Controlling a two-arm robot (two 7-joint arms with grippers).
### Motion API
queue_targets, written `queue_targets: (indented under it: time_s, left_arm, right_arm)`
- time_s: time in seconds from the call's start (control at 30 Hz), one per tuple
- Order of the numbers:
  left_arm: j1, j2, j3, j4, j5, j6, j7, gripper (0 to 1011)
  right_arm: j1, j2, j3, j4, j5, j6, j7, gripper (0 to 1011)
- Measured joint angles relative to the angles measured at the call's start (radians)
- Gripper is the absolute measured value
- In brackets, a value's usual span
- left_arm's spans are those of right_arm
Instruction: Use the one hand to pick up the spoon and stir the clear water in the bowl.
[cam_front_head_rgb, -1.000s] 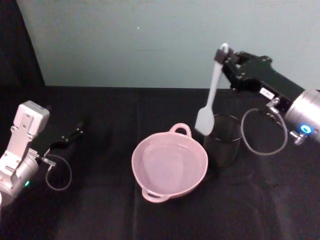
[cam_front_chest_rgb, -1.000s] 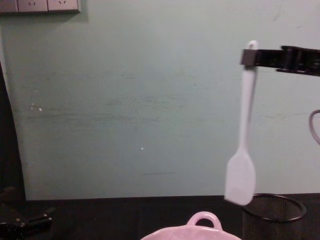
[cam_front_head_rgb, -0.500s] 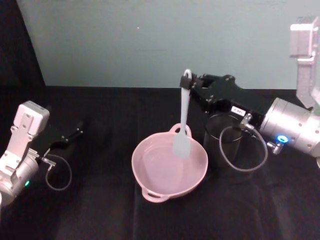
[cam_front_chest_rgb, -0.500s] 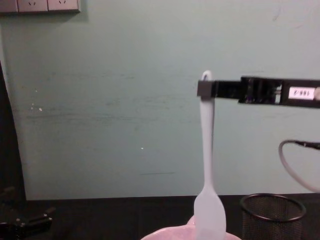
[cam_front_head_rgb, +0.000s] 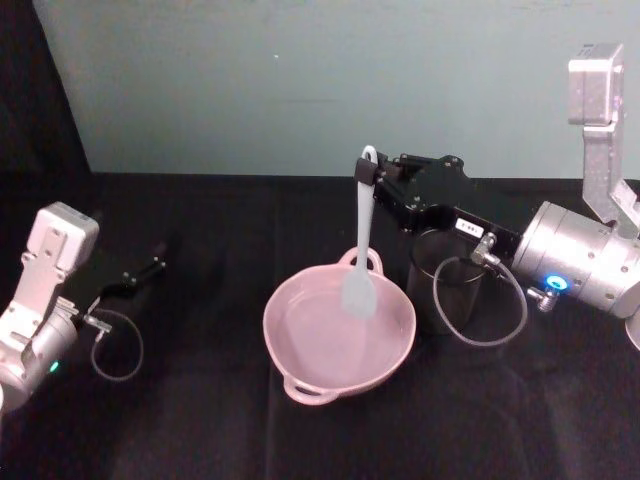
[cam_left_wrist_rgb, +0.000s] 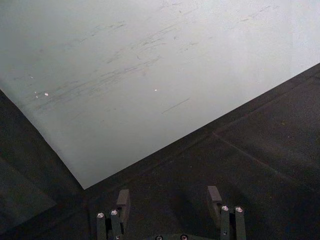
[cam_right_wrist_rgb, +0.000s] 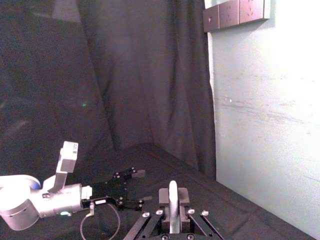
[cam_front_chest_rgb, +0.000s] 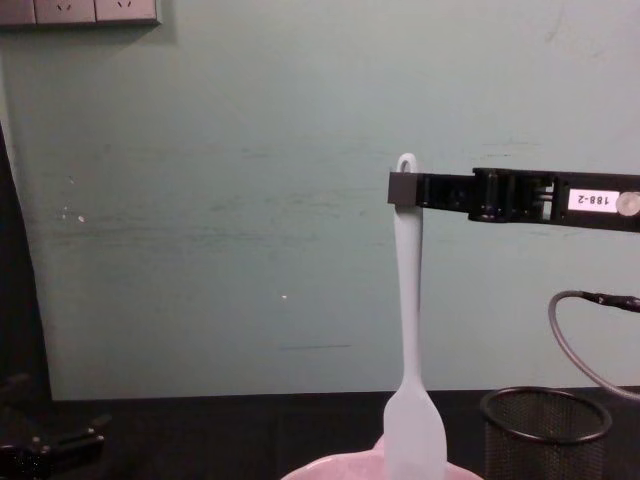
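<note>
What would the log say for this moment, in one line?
right gripper: shut on spoon | spoon: upright, head over bowl | left gripper: parked, open

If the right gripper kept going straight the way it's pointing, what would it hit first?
Probably nothing near: the right gripper, shut on the spoon, points level toward the robot's left. The left gripper sits lower; the dark curtain seems first, depth unclear.

Black table (cam_front_head_rgb: 200, 410): pink bowl (cam_front_head_rgb: 285, 310), mesh cup (cam_front_head_rgb: 422, 300).
</note>
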Motion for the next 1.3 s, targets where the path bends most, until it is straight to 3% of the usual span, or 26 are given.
queue_targets:
  time_s: [0.53, 0.67, 0.87, 0.97, 1.3]
  left_arm:
    - [0.000, 0.000, 0.000, 0.000, 0.000, 0.000, 0.000, 1005]
    - [0.000, 0.000, 0.000, 0.000, 0.000, 0.000, 0.000, 1005]
    - [0.000, 0.000, 0.000, 0.000, 0.000, 0.000, 0.000, 1005]
    - [0.000, 0.000, 0.000, 0.000, 0.000, 0.000, 0.000, 1005]
    - [0.000, 0.000, 0.000, 0.000, 0.000, 0.000, 0.000, 1005]
  right_arm:
    - [0.002, 0.007, -0.001, -0.002, 0.000, -0.002, -0.002, 110]
    - [0.030, -0.002, -0.023, 0.015, -0.007, -0.006, -0.001, 110]
    - [0.103, -0.046, -0.084, 0.100, -0.044, -0.031, 0.039, 110]
    - [0.141, -0.075, -0.124, 0.169, -0.077, -0.070, 0.081, 110]
    - [0.124, -0.112, -0.155, 0.236, -0.115, -0.159, 0.125, 110]
